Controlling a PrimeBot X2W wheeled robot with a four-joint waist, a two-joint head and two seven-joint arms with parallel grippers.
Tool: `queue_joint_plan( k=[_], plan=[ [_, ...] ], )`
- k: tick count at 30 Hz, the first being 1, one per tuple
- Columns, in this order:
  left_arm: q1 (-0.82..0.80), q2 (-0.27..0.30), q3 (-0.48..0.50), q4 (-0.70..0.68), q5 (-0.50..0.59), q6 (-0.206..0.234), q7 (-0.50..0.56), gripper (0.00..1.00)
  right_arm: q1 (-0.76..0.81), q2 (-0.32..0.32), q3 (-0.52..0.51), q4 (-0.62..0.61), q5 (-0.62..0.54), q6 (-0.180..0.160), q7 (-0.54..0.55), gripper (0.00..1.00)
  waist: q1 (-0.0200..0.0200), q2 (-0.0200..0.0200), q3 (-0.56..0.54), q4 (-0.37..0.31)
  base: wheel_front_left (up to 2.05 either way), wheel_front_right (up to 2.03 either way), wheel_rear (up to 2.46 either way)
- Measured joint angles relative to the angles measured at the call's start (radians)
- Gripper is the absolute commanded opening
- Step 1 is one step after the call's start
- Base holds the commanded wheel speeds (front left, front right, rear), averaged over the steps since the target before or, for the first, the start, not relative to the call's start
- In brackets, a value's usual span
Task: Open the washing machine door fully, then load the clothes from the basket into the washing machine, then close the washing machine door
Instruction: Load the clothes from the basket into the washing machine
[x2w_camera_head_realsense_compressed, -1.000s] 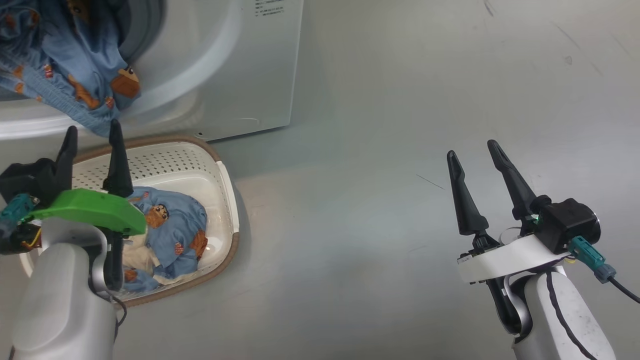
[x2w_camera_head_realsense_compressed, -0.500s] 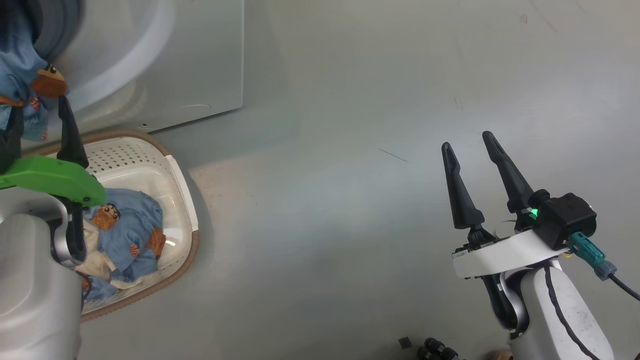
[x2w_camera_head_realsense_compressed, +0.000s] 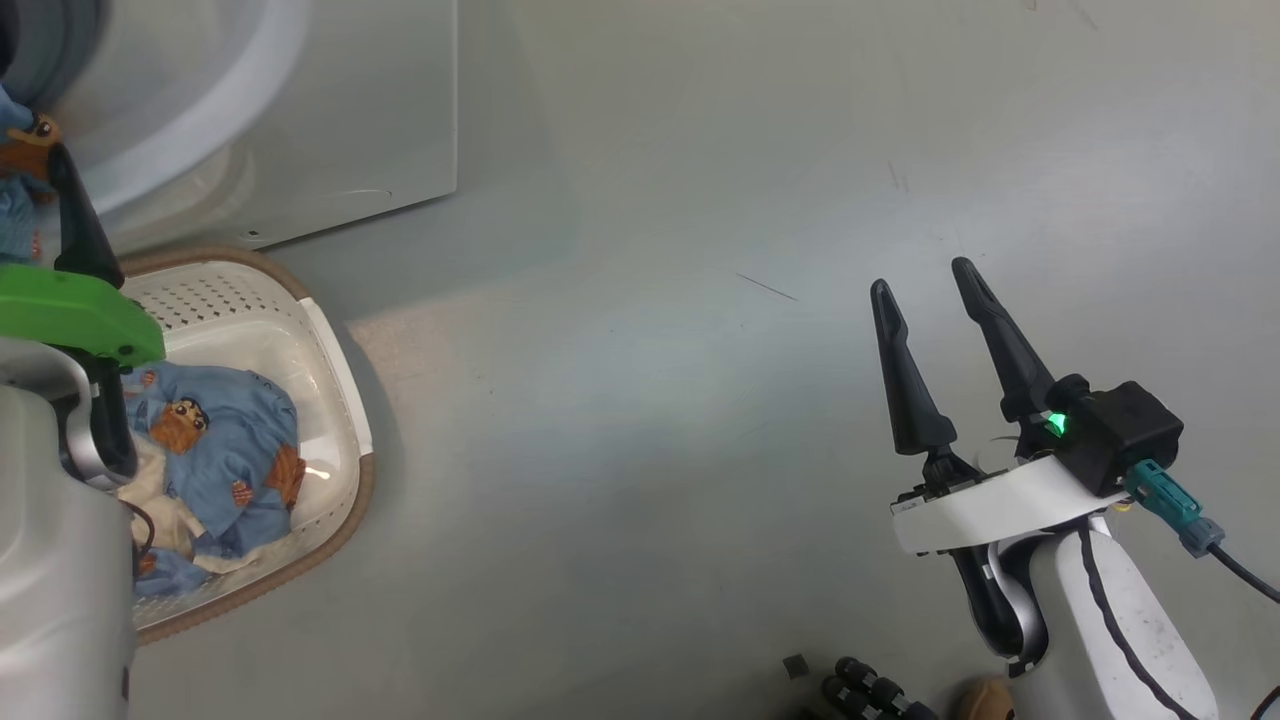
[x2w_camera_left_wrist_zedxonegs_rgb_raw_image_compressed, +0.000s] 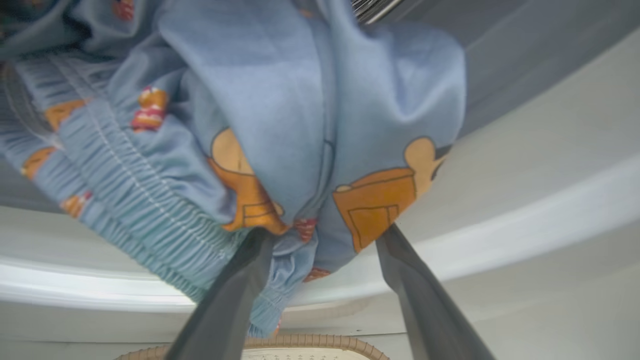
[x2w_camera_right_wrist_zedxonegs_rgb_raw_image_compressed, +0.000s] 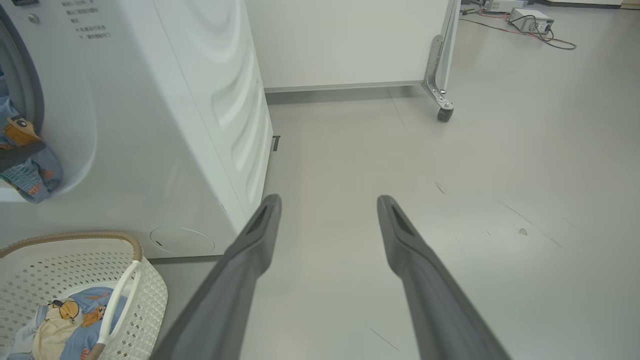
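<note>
Left wrist view: left gripper (x2w_camera_left_wrist_zedxonegs_rgb_raw_image_compressed: 325, 232) fingers spread, released, tips against clothes (x2w_camera_left_wrist_zedxonegs_rgb_raw_image_compressed: 280, 100) draped over washing machine (x2w_camera_left_wrist_zedxonegs_rgb_raw_image_compressed: 525, 165) mouth. More clothes lie in basket (x2w_camera_head_realsense_compressed: 335, 345) below. Right gripper (x2w_camera_head_realsense_compressed: 921, 274) splayed, empty, above floor (x2w_camera_head_realsense_compressed: 650, 400).

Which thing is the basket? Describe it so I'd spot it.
Find the big white washing machine. Just in front of it sits the basket, cream with perforated sides. Its brown woven-look rim and the blue clothes inside set it apart.
</note>
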Motion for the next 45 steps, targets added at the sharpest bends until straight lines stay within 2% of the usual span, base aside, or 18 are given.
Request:
queue_joint_plan(
  k=[6, 7, 8, 10, 11, 21, 25, 36, 42, 45],
  plan=[
    [-0.032, -0.017, 0.022, 0.036, -0.008, 0.021, -0.012, 1.0, -0.01, 0.001, 0.014, 0.0, 0.009, 0.0, 0.0, 1.0, 0.0, 0.0, 0.004, 0.006, 0.0, 0.0, 0.0],
    [-0.037, -0.019, 0.023, 0.042, -0.009, 0.021, -0.016, 0.82, -0.01, 0.001, 0.015, 0.0, 0.009, -0.003, 0.0, 1.0, 0.0, 0.0, 0.004, 0.007, 0.0, 0.0, 0.0],
    [-0.04, -0.02, 0.023, 0.048, -0.009, 0.023, -0.017, 0.49, -0.011, 0.001, 0.015, 0.0, 0.01, -0.007, 0.0, 1.0, 0.0, 0.0, 0.004, 0.009, 0.0, 0.0, 0.0],
    [-0.043, -0.02, 0.025, 0.056, -0.009, 0.026, -0.02, 0.32, -0.011, 0.0, 0.015, 0.001, 0.013, -0.007, 0.0, 1.0, 0.0, 0.0, 0.004, 0.011, 0.0, 0.0, 0.0],
    [-0.044, -0.02, 0.025, 0.061, -0.009, 0.026, -0.025, 0.0, -0.011, 0.001, 0.015, 0.001, 0.013, -0.007, 0.0, 1.0, 0.0, 0.0, 0.004, 0.012, 0.0, 0.0, 0.0],
    [-0.055, -0.073, 0.045, 0.089, -0.063, 0.016, -0.052, 0.0, -0.011, 0.001, -0.017, 0.004, 0.014, -0.017, 0.0, 1.0, 0.0, 0.0, -0.011, 0.052, 0.0, 0.0, 0.0],
    [-0.051, -0.074, 0.047, 0.087, -0.061, 0.016, -0.06, 0.0, -0.011, 0.0, -0.021, 0.007, 0.014, -0.018, 0.0, 1.0, 0.0, 0.0, -0.02, 0.073, 0.0, 0.0, 0.0],
    [-0.049, -0.02, 0.036, 0.008, -0.044, -0.011, -0.061, 0.0, -0.01, 0.0, -0.005, 0.024, 0.02, -0.016, 0.0, 1.0, -0.0001, 0.0, -0.065, 0.114, 0.0, 0.0, 0.0],
    [-0.085, 0.047, 0.035, -0.001, -0.027, -0.011, -0.027, 0.0, -0.009, -0.001, 0.036, 0.033, 0.043, -0.014, 0.0, 1.0, 0.0, 0.0, -0.071, 0.093, 0.0, 0.0, 0.0],
    [-0.122, 0.061, 0.035, 0.015, -0.018, -0.007, 0.009, 0.0, -0.008, -0.001, 0.047, 0.035, 0.05, -0.013, 0.0, 1.0, 0.0, 0.0, -0.072, 0.075, 0.0, 0.0, 0.0]
  ],
)
